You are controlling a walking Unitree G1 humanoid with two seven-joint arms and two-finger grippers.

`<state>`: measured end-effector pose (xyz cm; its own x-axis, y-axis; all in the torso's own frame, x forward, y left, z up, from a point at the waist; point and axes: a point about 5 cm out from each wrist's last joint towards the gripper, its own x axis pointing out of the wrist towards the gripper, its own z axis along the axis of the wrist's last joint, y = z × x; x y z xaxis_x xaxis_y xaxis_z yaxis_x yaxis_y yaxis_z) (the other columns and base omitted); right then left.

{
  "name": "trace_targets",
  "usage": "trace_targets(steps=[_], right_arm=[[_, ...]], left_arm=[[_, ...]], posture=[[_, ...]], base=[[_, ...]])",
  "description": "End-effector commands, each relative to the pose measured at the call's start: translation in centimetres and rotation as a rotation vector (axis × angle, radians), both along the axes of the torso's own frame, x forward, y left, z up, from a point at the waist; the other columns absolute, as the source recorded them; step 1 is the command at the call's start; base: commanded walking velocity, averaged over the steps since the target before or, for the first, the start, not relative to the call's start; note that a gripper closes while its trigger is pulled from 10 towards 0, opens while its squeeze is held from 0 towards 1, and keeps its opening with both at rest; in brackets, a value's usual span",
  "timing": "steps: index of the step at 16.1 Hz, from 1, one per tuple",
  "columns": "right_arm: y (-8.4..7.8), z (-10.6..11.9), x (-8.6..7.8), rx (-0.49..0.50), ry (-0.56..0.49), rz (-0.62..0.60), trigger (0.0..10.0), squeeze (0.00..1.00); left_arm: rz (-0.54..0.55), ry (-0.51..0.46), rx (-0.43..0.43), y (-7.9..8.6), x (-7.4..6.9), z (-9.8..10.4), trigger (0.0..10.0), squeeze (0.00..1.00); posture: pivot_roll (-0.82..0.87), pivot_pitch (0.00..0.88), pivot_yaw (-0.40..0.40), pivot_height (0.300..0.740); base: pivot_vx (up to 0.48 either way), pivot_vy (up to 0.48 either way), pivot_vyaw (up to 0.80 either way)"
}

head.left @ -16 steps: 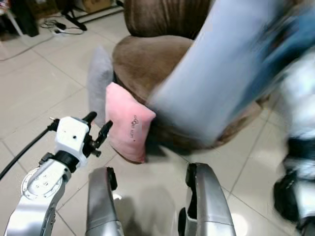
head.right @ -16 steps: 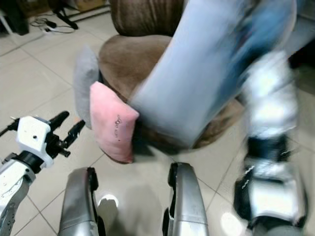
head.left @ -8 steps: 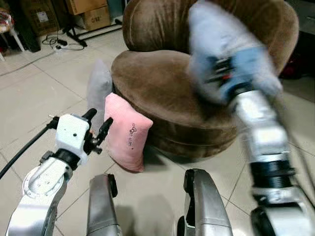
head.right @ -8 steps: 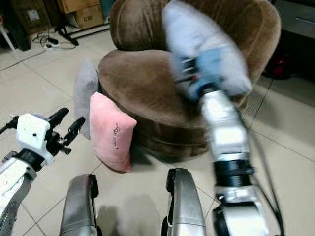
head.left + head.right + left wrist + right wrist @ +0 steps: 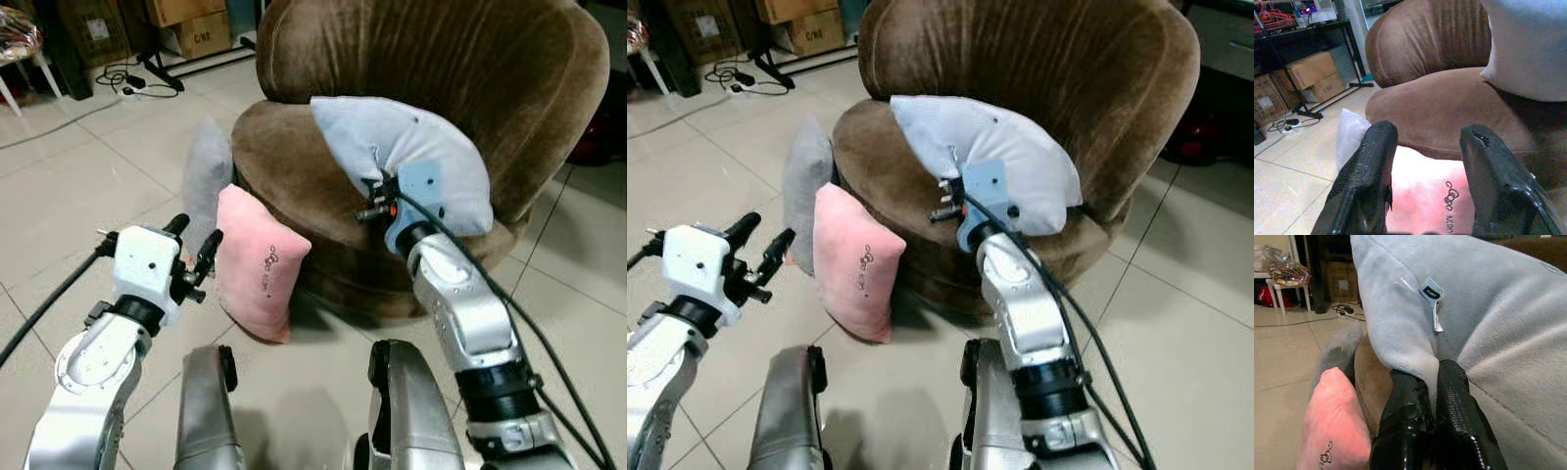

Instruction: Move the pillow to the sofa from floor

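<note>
Sofa (image 5: 460,88) carries the pale blue pillow (image 5: 411,157) on its seat, right gripper (image 5: 1431,396) with jaws pinching its edge. Pink pillow (image 5: 257,262) and grey pillow (image 5: 206,176) lean against the sofa on the floor (image 5: 88,186). Left gripper (image 5: 193,245), jaws wide, hovers beside the pink one.

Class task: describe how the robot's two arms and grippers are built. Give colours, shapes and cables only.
Both arms are rounded silver metal with black joint rings. The left gripper has a white boxy housing and two long black fingers; a black cable trails from it. The right gripper has textured black fingers behind a blue-grey wrist block, with black cables along the arm.
</note>
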<state>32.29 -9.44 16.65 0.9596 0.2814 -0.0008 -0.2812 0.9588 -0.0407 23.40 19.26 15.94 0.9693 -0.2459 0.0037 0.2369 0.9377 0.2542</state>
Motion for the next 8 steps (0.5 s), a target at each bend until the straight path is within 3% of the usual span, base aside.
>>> trace_targets(steps=[1,8], right_arm=[[-0.44,0.76,-0.05,0.025,-0.023,-0.022,10.0,0.00],[-0.71,0.37,-1.03,0.029,-0.012,-0.054,10.0,0.00]], left_arm=[[0.004,0.013,0.007,-0.10,-0.02,-0.22,10.0,0.00],[0.089,0.014,0.042,0.57,0.30,-0.65,10.0,0.00]], posture=[[0.05,0.000,-0.038,0.531],[0.05,0.000,-0.038,0.606]], base=[[0.000,0.000,0.00],[0.000,0.000,0.00]])
